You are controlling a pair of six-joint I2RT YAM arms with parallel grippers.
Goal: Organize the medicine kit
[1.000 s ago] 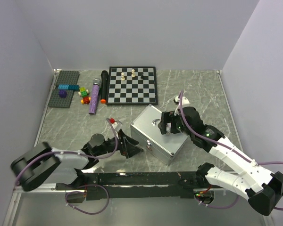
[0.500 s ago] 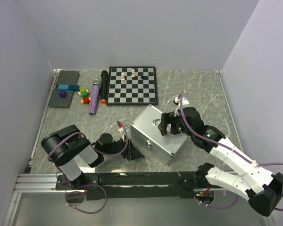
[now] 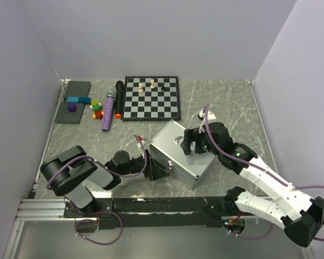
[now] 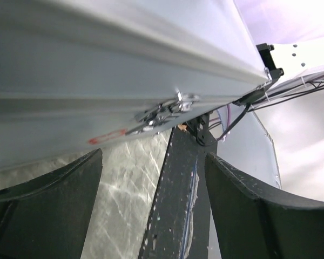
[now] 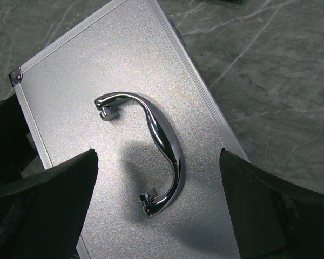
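Nearest us, the black mounting rail (image 3: 162,205) runs across the front edge of the marble table (image 3: 232,102). Just beyond it, the left gripper (image 3: 155,168) lies low over the tabletop, pointed at the near left wall of the silver medicine case (image 3: 175,156). From the left wrist, its two dark fingers (image 4: 43,208) are spread wide apart, holding nothing. The case wall fills the upper view, and a small metal latch (image 4: 162,112) sits on it roughly in line with the gap. We cannot tell whether the fingers touch the case.

The case itself sits shut near the middle of the table, turned at an angle to the table's edges.

The right gripper (image 3: 196,142) hangs over the case's top face. Its fingers (image 5: 43,208) also stand apart, one on each side of the chrome handle (image 5: 159,143), gripping nothing.

Along the far wall, well apart from the case, we see a chessboard (image 3: 151,100) with a few pieces. Left of it lie a black microphone (image 3: 119,97), a purple microphone (image 3: 107,113) and a grey brick baseplate (image 3: 73,102).
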